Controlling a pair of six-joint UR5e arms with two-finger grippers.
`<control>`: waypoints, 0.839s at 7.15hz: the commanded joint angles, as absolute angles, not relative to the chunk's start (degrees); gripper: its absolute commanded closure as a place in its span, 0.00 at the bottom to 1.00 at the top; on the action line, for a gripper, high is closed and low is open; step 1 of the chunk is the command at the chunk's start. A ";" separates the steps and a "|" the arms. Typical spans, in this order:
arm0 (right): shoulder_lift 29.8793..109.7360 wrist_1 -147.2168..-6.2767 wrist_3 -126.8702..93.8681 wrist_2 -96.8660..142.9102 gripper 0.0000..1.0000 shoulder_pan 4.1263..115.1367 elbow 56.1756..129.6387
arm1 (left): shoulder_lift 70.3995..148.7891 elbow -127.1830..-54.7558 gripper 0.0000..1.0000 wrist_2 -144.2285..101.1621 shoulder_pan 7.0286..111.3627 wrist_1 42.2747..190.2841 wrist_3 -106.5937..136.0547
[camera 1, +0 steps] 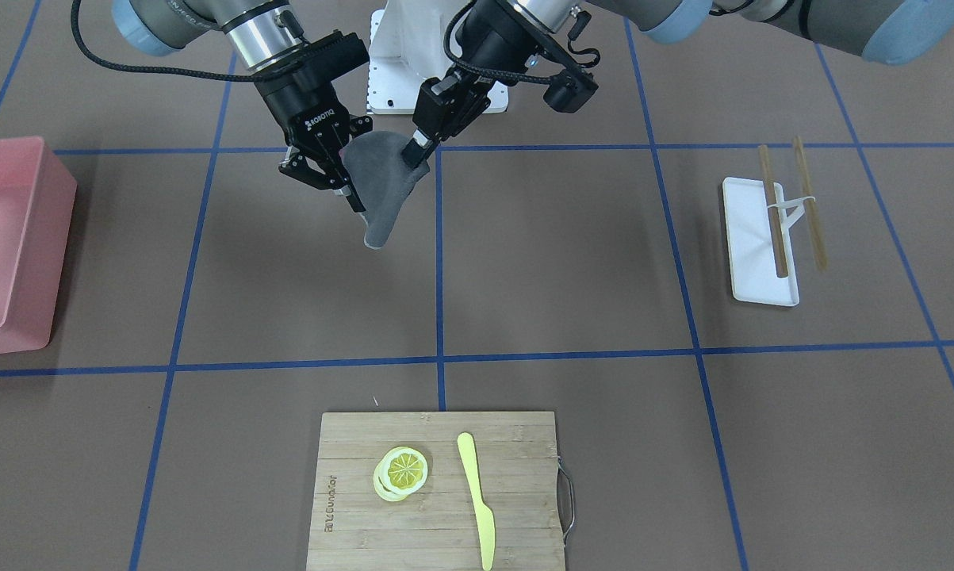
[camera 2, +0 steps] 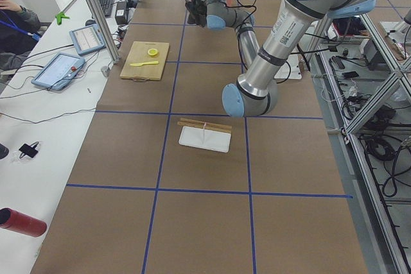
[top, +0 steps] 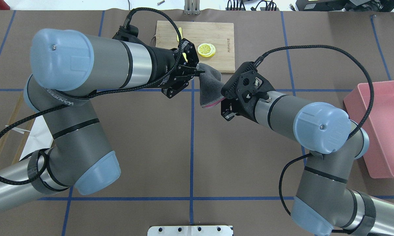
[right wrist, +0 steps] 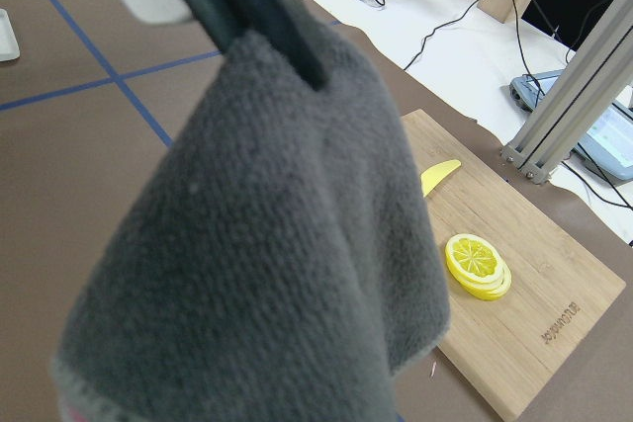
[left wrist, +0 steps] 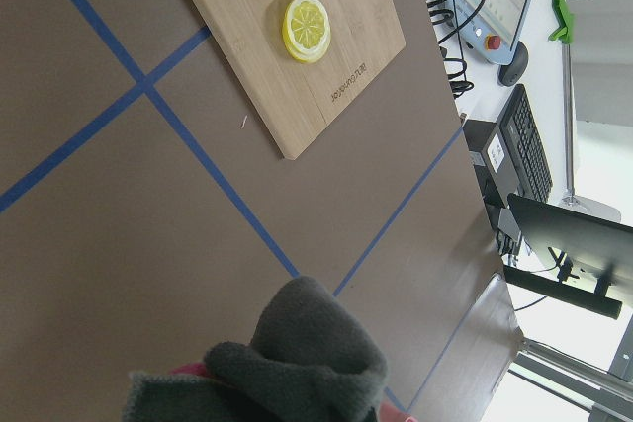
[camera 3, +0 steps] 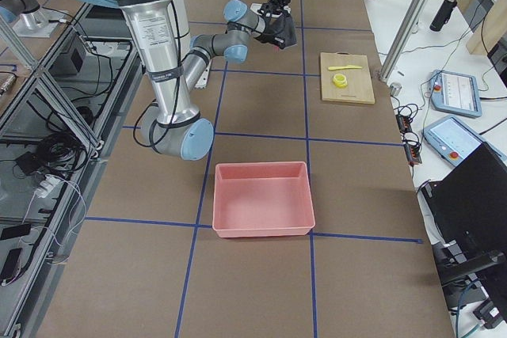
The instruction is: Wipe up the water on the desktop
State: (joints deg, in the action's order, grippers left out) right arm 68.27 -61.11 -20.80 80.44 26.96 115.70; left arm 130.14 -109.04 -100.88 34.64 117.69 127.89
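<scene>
Hands left point(camera 1: 419, 151) and right point(camera 1: 330, 176) pinch gray cloth point(camera 1: 381, 186) aloft.

bamboo board point(camera 1: 437, 492) w/ lemon slices point(camera 1: 401, 472) (stacked), yellow knife point(camera 1: 477, 500), pink bin point(camera 1: 5, 246)

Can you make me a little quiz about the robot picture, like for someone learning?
1. True or false: the gray cloth lies flat on the desktop.
2. What lies beside the lemon slices on the cutting board? A) spoon B) yellow knife C) cup
3. Fill in: the bin is ____ coloured.
Key: 1 false, the left gripper holds it up; 2 B, the yellow knife; 3 pink.
</scene>
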 commanded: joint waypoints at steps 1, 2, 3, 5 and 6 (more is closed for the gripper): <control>68.38 -61.17 -23.12 80.51 1.00 27.07 115.75 | 128.42 -109.16 0.49 -100.72 34.89 117.60 119.61; 68.38 -61.26 -23.12 80.51 1.00 28.29 115.75 | 125.01 -110.29 0.02 -100.29 35.07 117.51 114.49; 68.29 -61.35 -23.20 80.59 1.00 29.26 115.66 | 123.41 -110.48 0.02 -100.46 35.59 117.51 113.83; 68.47 -61.43 -23.38 80.60 1.00 31.89 115.49 | 119.91 -110.91 0.02 -100.72 36.91 117.42 102.89; 68.73 -63.35 -24.42 80.60 1.00 33.64 115.49 | 116.32 -111.18 0.02 -100.98 37.87 117.25 95.26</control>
State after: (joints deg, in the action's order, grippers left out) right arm 68.47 -61.85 -23.57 80.59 31.64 115.55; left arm 120.21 -110.81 -100.71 36.88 117.37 103.66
